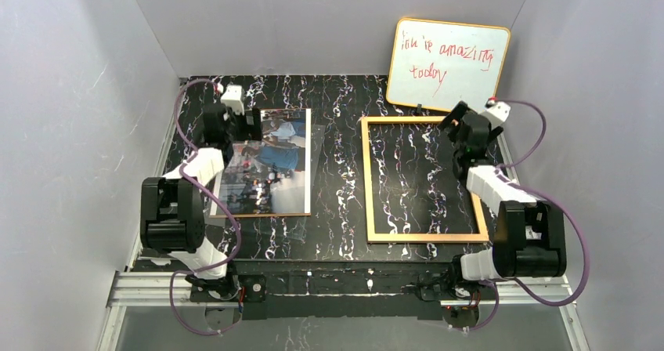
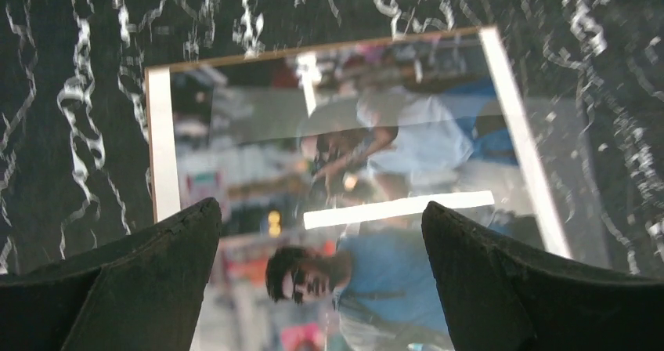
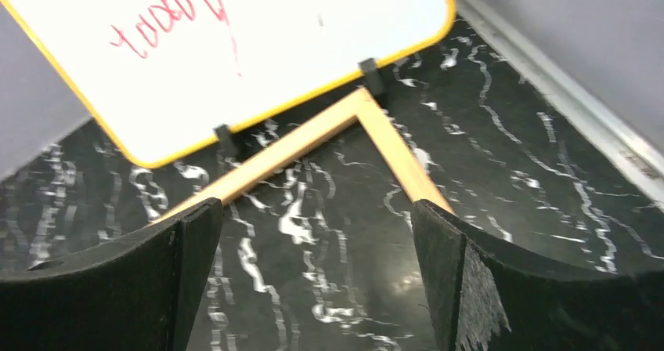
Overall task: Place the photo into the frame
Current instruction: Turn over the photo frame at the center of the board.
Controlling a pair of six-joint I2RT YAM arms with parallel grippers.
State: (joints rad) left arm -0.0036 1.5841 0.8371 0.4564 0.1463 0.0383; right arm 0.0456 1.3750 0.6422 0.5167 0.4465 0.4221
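Spread left end effector [image 2: 319, 204] over photo [image 2: 391, 139]; spread right end effector [image 3: 315, 203] above frame [image 3: 399, 151] corner.

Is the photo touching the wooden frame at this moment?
Apart. The top external view shows the photo lying left of the frame, with a strip of bare black marbled table between them.

light: soft, even, from overhead, nothing dim | glare: bright white strip bouncing off the glossy photo [image 2: 352, 210], hazy sheen washes out its colours | blur: left wrist view pretty smeary, whiteboard [image 3: 235, 45] writing kinda soft | shadows: faint | top view: decently sharp, slightly grainy
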